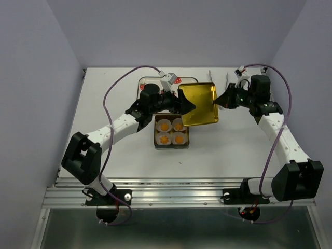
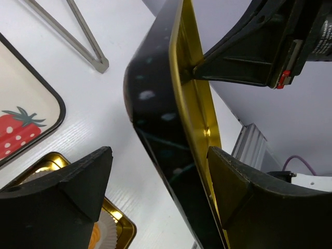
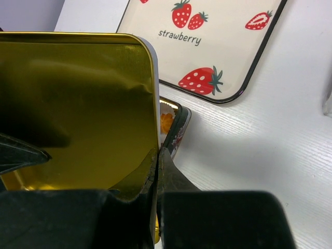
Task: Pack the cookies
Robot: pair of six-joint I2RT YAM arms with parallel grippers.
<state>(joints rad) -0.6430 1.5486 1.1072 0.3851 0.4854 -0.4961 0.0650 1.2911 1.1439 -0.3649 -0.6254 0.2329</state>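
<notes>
Right tool (image 3: 157,155) clamped on the gold lid (image 1: 199,104)'s right edge, holding it tilted off the bench (image 1: 104,104). Left tool (image 1: 187,106), jaws apart, straddles the left edge, probably to steady it. Cookies (image 1: 171,132) sit in the tin (image 1: 157,136), uncovered.

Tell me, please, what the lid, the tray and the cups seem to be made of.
The lid looks like thin sheet metal: mirror-gold inside, glossy black outside, rolled rim. The tray has a glossy printed cream face and black rim; metal or plastic, unclear. The cups show white pleated walls, likely paper.
</notes>
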